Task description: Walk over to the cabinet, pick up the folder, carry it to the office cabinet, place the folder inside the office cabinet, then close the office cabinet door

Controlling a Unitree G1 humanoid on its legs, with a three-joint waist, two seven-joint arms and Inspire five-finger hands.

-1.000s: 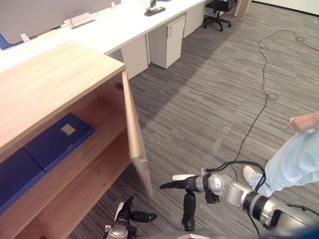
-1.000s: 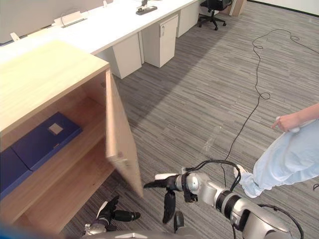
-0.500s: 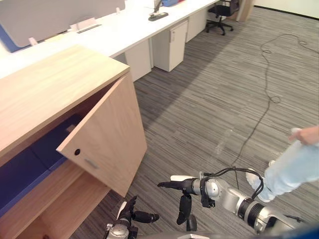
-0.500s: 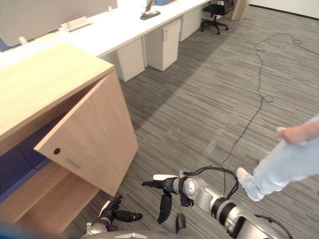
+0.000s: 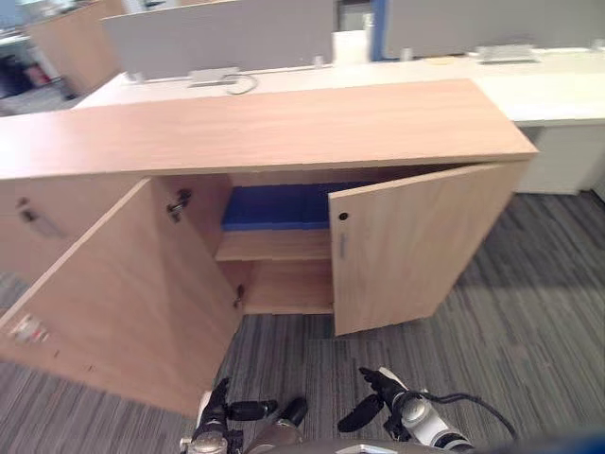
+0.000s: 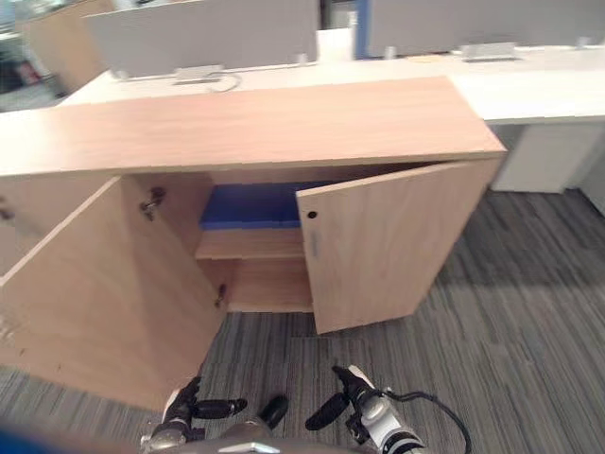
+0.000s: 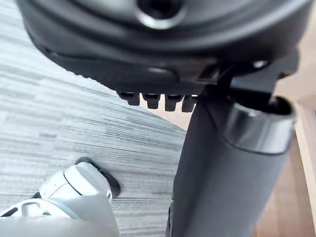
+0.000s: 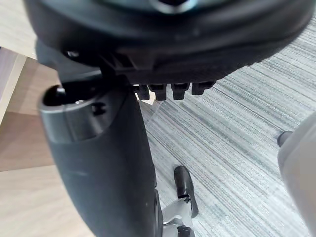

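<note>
At 7 o'clock in the head view, the left hand (image 5: pixel 223 416) is hanging low over the carpet (image 5: pixel 529 312), fingers loosely spread and gripping nothing. At 5 o'clock, the right hand (image 5: pixel 376 401) is hanging likewise, empty. At 9 o'clock, the left door (image 5: pixel 123 293) is standing wide open. At 12 o'clock, the blue folder (image 5: pixel 279 206) is lying on the office cabinet (image 5: pixel 265 128) upper shelf. The right door (image 5: pixel 416 246) is standing half open, partly screening that shelf.

The cabinet (image 5: pixel 284 128) is light wood grain, the folder (image 5: pixel 282 206) blue, the carpet (image 5: pixel 529 312) grey-striped, the desk (image 5: pixel 567 90) white.
</note>
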